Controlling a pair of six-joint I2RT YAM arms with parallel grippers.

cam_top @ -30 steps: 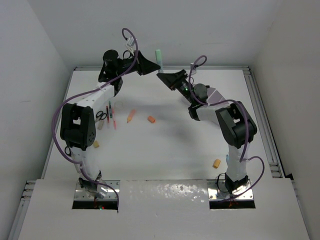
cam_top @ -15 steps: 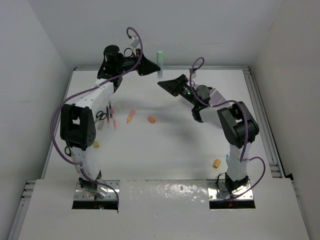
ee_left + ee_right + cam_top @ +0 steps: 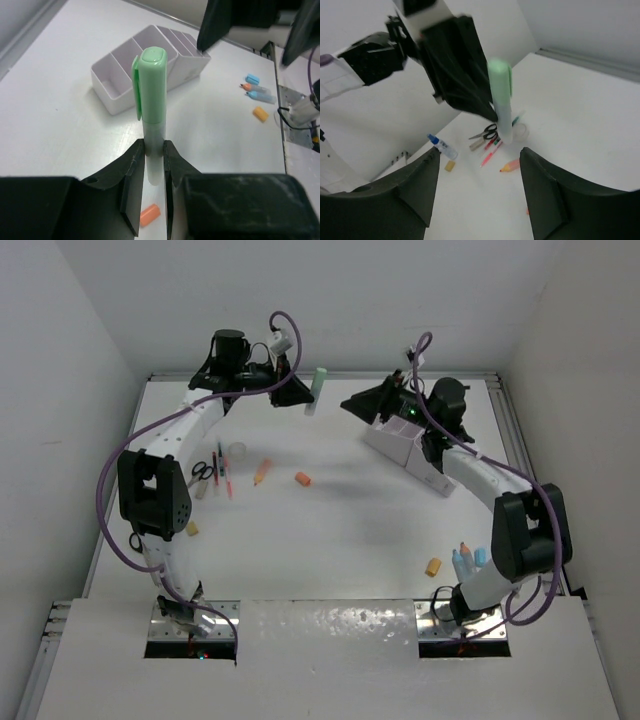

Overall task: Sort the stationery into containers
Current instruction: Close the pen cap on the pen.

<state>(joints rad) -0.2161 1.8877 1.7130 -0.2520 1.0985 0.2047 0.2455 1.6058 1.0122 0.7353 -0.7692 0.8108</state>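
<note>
**Marker held aloft, short of the organiser**

Top view: the left hand (image 3: 300, 392) is clenched on a green-capped marker (image 3: 318, 385) and carries it raised, off the desk (image 3: 330, 530), to the left of the white organiser (image 3: 405, 445). The right hand (image 3: 352, 403) sits between marker and organiser, its tip turned towards the marker and apart from it. The layout reads as a handover, since the organiser lies on the right arm's side. Scissors (image 3: 203, 470), red pens (image 3: 225, 475), a tape ring (image 3: 238, 452), an orange pencil (image 3: 262, 472) and an orange eraser (image 3: 302, 479) lie on the desk further left of the organiser. Blue-capped bottles (image 3: 470, 557) and a yellow eraser (image 3: 433, 566) lie on its near side.

Left wrist view: the fingers (image 3: 132, 170) pinch the marker low on its pale barrel, so the cap end stands clear above them. That looks deliberate, because it leaves the upper part free for a second grip. Beyond the cap the organiser shows its lilac compartments, and the ones in sight hold nothing.

Right wrist view: the right hand's own fingers (image 3: 420, 185) are spread wide with nothing between them. The marker stands upright ahead, roughly in line with the gap but not yet inside it. My judgement is that the right hand needs to close in around the cap end before the left lets go, as an early release would drop the marker to the desk.
</note>
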